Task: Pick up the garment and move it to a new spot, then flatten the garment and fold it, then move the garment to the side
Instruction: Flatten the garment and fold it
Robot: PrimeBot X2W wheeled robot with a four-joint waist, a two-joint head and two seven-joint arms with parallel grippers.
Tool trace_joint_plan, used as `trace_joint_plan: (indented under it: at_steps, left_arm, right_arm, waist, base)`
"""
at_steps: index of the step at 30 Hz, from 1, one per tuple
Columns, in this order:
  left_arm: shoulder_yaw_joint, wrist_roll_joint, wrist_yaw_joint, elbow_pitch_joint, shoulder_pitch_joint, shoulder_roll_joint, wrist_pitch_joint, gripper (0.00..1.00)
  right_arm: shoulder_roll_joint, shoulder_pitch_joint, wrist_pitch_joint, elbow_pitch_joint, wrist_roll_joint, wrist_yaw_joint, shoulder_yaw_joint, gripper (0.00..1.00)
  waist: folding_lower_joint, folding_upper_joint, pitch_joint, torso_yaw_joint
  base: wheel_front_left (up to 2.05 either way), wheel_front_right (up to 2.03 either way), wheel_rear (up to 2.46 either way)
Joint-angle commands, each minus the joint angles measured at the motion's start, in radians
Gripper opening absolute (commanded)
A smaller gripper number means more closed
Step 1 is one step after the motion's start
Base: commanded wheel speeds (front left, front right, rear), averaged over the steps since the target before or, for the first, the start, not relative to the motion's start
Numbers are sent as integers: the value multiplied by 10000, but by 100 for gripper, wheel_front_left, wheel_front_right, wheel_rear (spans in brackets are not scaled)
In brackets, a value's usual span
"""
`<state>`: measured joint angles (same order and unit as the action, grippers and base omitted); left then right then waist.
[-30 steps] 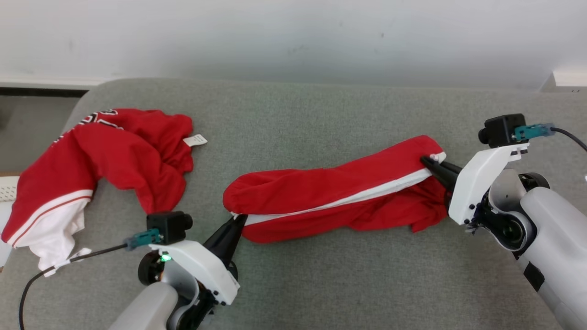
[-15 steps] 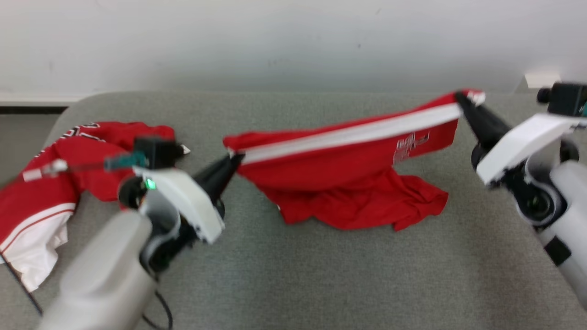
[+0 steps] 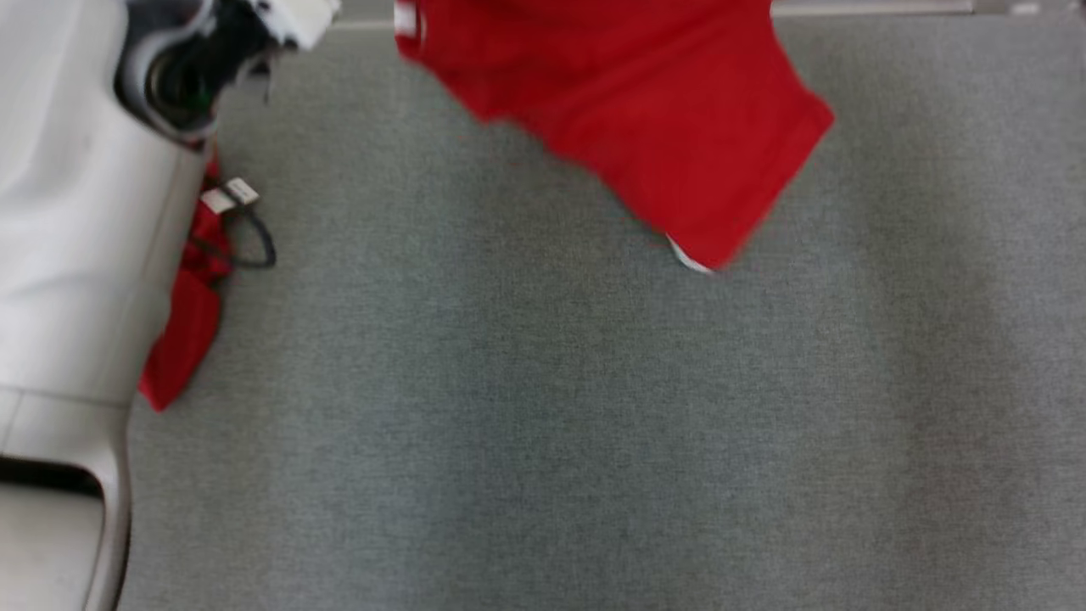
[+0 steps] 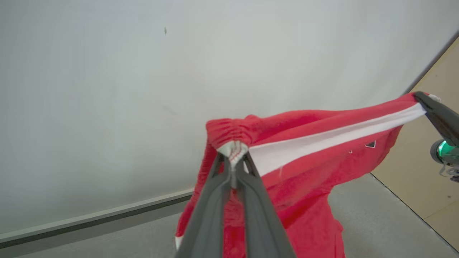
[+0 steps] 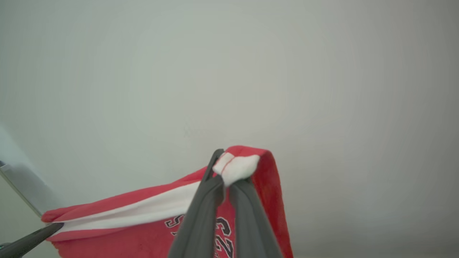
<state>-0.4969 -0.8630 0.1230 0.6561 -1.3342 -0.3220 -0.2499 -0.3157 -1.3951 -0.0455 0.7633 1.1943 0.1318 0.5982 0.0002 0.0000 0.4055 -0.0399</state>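
Garment (image 4: 322, 168) hanging, pinched btwn left fingers (image 4: 209, 208), right fingers (image 5: 200, 211)

1. Red garments: 2. One is the hanging garment (image 3: 645, 110), the other the lying garment (image 3: 182, 339).
2. Grippers: 2, the left gripper (image 4: 233, 168) and the right gripper (image 5: 225, 182).
3. Grey padded surface (image 3: 543, 441): 1.
4. Pale forearm (image 3: 68, 212): 1.
5. Black cable (image 3: 259, 242): 1 loop.
6. White label (image 3: 229, 195): 1.
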Motion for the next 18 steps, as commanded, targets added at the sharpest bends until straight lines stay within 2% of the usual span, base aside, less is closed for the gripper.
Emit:
trace_joint_plan:
  at_steps: [1, 6, 11, 15, 18]
  left_arm:
    - [7, 198, 3, 236, -349, -52, 101, 0]
    - [-35, 295, 17, 1390, -1823, 268, 437, 0]
    - [-88, 215, 25, 2308, -2595, 423, 693, 0]
    - [-481, 3, 48, 2555, -2329, 557, 734, 0]
    - [-1022, -208, 52, 2332, -1576, 400, 719, 0]
  right_arm:
    - [-197, -385, -116, 132, -49, -21, -75, 0]
    - [-338, -1753, -421, 542, -222, -26, -101, 0]
    - [-271, -2507, -510, 842, -181, -30, 35, 0]
    - [-307, -2165, -149, 852, -103, -30, 472, 0]
    - [-298, -1388, 150, 613, -22, -27, 1001, 0]
  waist:
    - [-2, 0, 328, -24]
    - [-2, 0, 492, -39]
    - [-2, 0, 464, -143]
    - [-2, 0, 325, -178]
    - [-2, 0, 25, -245]
  base:
    - [0, 0, 0]
    - [0, 0, 0]
    - [0, 0, 0]
    - [0, 0, 0]
    - [0, 0, 0]
